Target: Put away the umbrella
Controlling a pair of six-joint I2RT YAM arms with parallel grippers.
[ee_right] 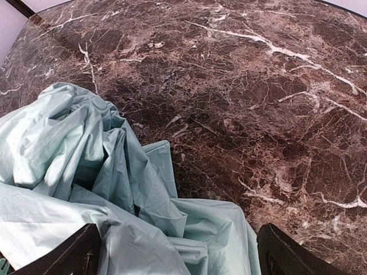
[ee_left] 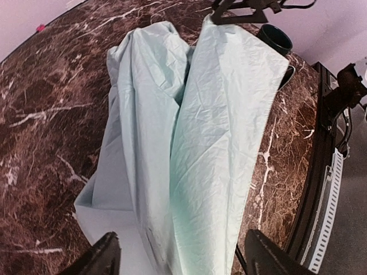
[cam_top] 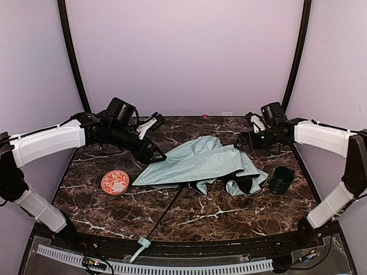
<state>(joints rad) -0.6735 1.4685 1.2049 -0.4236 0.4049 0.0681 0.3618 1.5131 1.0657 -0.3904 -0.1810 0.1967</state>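
The umbrella (cam_top: 200,163) lies collapsed on the marble table (cam_top: 229,215), its mint fabric crumpled in a heap. Its thin black shaft (cam_top: 166,211) runs toward the near edge and ends at the mint handle (cam_top: 141,246). My left gripper (cam_top: 153,153) is at the fabric's left tip. In the left wrist view its jaws (ee_left: 180,260) stand wide apart over the fabric (ee_left: 218,126), gripping nothing. My right gripper (cam_top: 243,140) hovers at the heap's far right edge. It is open (ee_right: 178,258), with folds of fabric (ee_right: 86,160) below it.
A dark green cup (cam_top: 281,179) stands right of the umbrella, also visible in the left wrist view (ee_left: 275,37). A small red patterned dish (cam_top: 115,182) sits at the left. A white slotted rail (cam_top: 172,266) runs along the near edge.
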